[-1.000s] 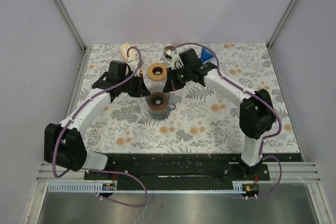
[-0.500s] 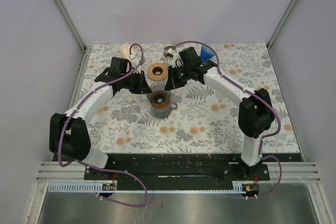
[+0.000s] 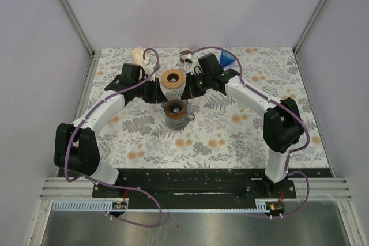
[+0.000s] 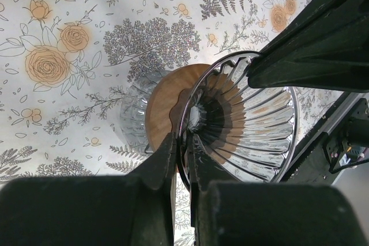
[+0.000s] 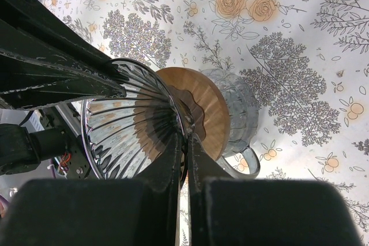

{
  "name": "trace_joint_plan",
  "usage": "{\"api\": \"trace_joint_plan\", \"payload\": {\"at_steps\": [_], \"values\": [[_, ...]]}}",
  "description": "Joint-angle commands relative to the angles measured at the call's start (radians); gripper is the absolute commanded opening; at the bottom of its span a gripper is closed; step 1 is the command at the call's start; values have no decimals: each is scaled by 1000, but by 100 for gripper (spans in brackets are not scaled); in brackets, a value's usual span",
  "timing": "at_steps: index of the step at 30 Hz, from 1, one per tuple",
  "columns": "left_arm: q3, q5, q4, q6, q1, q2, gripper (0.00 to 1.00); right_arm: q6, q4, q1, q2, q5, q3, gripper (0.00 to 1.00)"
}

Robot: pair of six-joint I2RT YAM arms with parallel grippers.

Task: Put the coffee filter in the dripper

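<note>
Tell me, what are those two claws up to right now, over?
Left gripper and right gripper both shut on dripper rim, opposite sides. Dripper empty inside. Tan ring on table just beyond it.

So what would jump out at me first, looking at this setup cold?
The ribbed glass dripper with its wooden collar, mid-table on the flowered cloth, draws the eye first. Both black-and-white arms lean in over it, and the left gripper and right gripper each pinch its rim, one from either side. Just behind it lies a tan ring.
</note>
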Motion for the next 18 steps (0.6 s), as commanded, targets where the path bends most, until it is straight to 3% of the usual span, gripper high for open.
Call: {"api": "trace_joint_plan", "payload": {"at_steps": [1, 3, 6, 11, 18], "values": [[-76, -164, -201, 192, -29, 152, 0, -107, -118, 23, 88, 95, -33, 0], [-27, -185, -219, 190, -27, 158, 0, -103, -123, 23, 79, 95, -7, 0], [19, -219, -204, 201, -29, 114, 1, -97, -128, 28, 58, 95, 27, 9], [90, -186, -189, 184, -27, 54, 22, -87, -128, 31, 33, 88, 73, 22], [118, -169, -189, 163, -29, 2, 36, -91, -158, 49, 22, 71, 146, 33]]}}
